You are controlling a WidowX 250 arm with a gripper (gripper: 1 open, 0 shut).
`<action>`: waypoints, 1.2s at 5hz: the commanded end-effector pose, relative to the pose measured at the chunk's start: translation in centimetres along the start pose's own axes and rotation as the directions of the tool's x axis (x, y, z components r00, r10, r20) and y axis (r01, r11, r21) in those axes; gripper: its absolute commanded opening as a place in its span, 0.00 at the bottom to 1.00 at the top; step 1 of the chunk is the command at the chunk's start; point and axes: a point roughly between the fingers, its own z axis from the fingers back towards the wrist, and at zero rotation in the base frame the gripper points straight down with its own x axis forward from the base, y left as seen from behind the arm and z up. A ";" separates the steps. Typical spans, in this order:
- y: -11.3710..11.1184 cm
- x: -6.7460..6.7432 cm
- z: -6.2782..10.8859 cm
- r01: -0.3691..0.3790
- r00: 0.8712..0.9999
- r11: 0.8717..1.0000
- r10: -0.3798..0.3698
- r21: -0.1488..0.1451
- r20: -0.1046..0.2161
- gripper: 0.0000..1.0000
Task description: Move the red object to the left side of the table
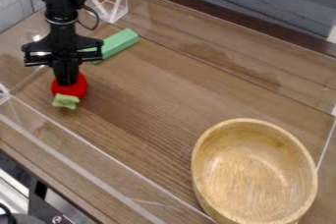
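Black arm (58, 2) upright, fingers (62, 71) pointing down, closed in grip

The arm (58, 7) is mostly matt black, a slim, blocky column. Just above the hand (66, 78) a flat black crossbar (62, 48) juts out to both sides. The fingers (61, 71) are black, narrow and straight. Higher above the hand, what looks like a thin dark cable (92, 7) loops beside the column.

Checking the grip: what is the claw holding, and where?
The claw grips the red object by its upper red end, leafy green end pointing down.
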 end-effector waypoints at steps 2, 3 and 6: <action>0.5 -0.1 -1.1 -0.138 0.986 0.990 0.141 0.037 -0.092 0.00; 0.7 -0.3 -0.7 -0.172 0.977 0.984 0.177 0.050 -0.118 0.00; -2.0 -2.4 -1.5 -0.271 0.940 0.959 0.283 0.087 -0.192 0.00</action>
